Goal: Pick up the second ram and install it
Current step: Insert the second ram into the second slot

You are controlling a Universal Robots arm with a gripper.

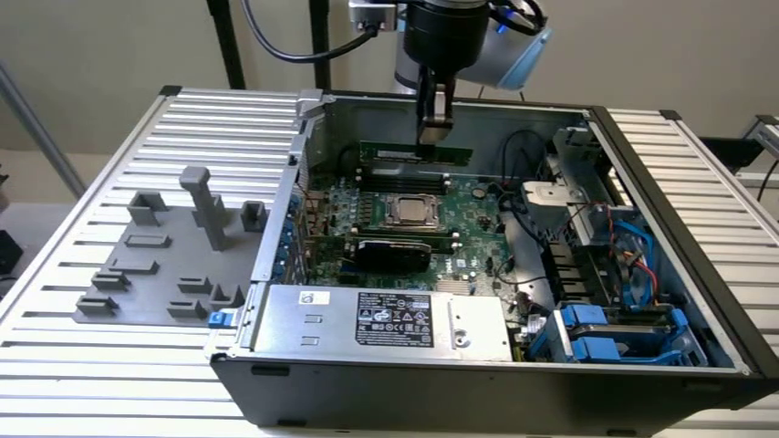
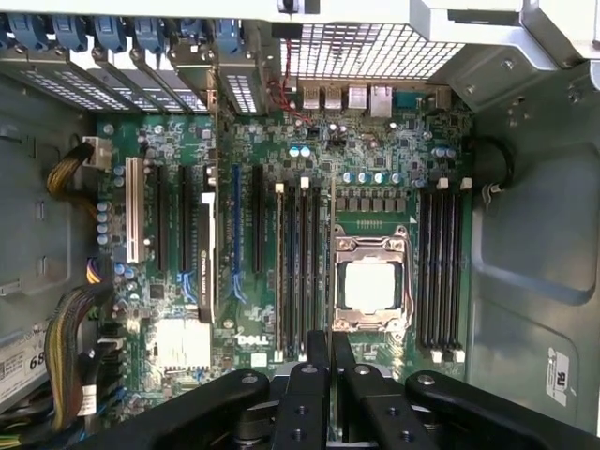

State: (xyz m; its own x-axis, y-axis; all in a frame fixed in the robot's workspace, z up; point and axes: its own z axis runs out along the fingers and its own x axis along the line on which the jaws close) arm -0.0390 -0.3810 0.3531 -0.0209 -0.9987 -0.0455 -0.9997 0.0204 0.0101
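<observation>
Crosswise, second ram [image 1: 396, 151] level, gripper [image 1: 435, 139] pinching midsection.

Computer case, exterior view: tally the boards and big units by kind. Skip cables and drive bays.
motherboard: 1
processor: 1
black expansion card: 1
power supply: 1
memory stick held by the gripper: 1
Total: 5

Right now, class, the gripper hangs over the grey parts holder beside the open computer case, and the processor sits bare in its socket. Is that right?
No. The exterior view shows the gripper hanging over the motherboard inside the open computer case, not over the grey parts holder. The processor does sit bare in its socket.
</observation>
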